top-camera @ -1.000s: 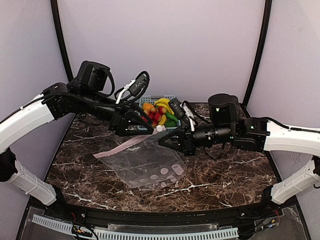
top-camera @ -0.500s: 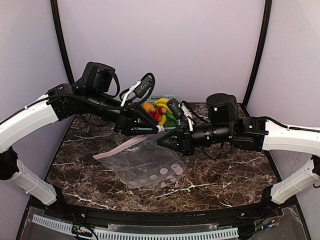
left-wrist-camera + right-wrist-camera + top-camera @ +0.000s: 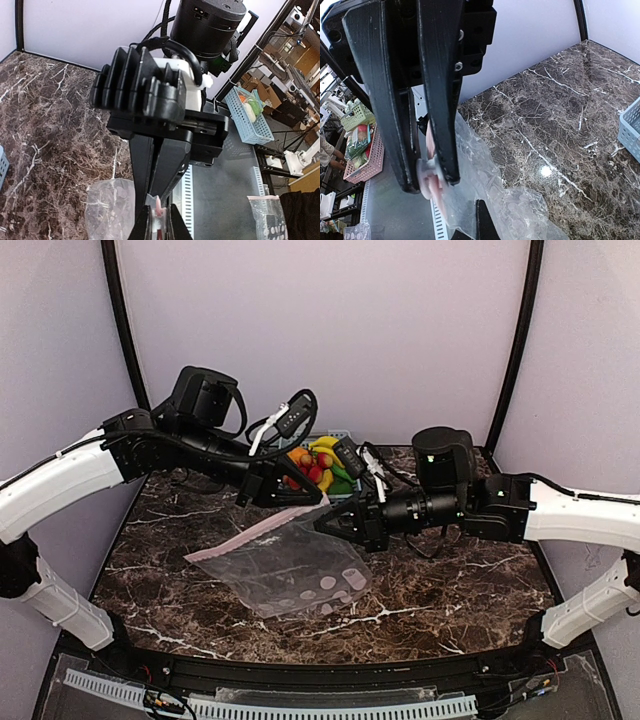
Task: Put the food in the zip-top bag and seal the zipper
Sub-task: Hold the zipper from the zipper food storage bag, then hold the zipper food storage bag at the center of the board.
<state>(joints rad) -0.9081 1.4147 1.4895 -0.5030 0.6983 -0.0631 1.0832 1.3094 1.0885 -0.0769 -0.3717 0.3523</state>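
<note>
The clear zip-top bag (image 3: pixel 295 570) lies on the marble table with its mouth end lifted toward both grippers. Its pinkish zipper (image 3: pixel 245 535) runs along that edge. My left gripper (image 3: pixel 307 499) is shut on the pink zipper strip (image 3: pixel 158 204), seen between its fingers in the left wrist view. My right gripper (image 3: pixel 322 521) is shut on the bag's corner beside the white slider piece in my left gripper, with the bag (image 3: pixel 520 212) hanging below it. The two grippers meet tip to tip over the bag's mouth. The food (image 3: pixel 318 462) sits in the light-blue basket behind them.
The light-blue lattice basket (image 3: pixel 345 440) stands at the back of the table, just behind both grippers; its corner shows in the right wrist view (image 3: pixel 630 127). Dark marble table (image 3: pixel 450 570) spreads around the bag. Purple walls enclose the back and sides.
My left gripper has moved right to the bag's lifted mouth edge and closed on the zipper strip. The right arm has held still, shut on the bag's corner.
</note>
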